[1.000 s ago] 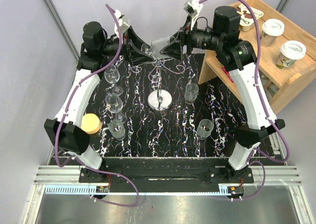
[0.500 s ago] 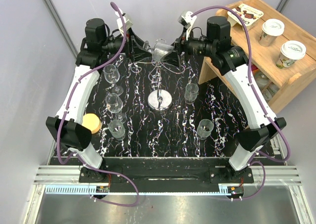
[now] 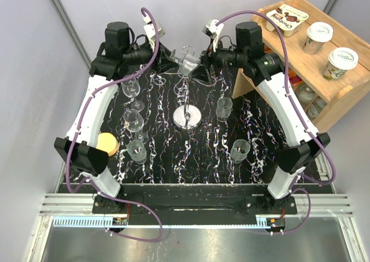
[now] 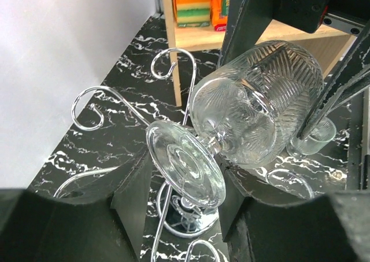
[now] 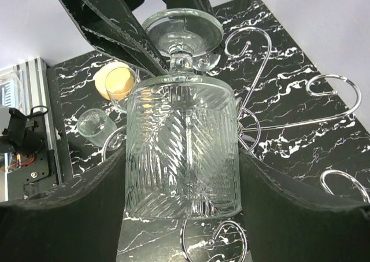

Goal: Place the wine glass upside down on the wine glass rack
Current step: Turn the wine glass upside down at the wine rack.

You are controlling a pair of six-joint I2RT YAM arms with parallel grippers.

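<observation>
Setting: black marble-look table (image 3: 196, 158) between grey walls; a wooden shelf (image 3: 300, 48) at the upper right of the top view.
Rack: the chrome rack (image 3: 187, 118) stands mid-table with its disc base down and its scroll arms up.
Wine glass: the cut-pattern wine glass (image 3: 187, 65) is in the air at the upper middle of the top view, above the rack. It is empty and lies roughly on its side, foot towards the left arm, mouth towards the right.
Right gripper: the right gripper (image 5: 182, 158) clamps the bowl, one finger pressed on each side.
Left gripper: the left gripper (image 4: 185, 178) has a finger on either side of the foot; whether it grips cannot be told.
Foot and rack: the foot is close to a scroll arm; touching or not, unclear.
Spare glasses: five spare glasses (image 3: 134, 120) stand upright on the table, three at left and two at right, and all look empty.
Yellow disc: the yellow disc (image 3: 106, 144) sits at lower left, just beside the nearest glass.
Shelf top: two lidded paper cups (image 3: 319, 36), contents hidden; a printed pack (image 3: 286, 16).
Shelf inside: stacked coloured sponges (image 4: 192, 4).
</observation>
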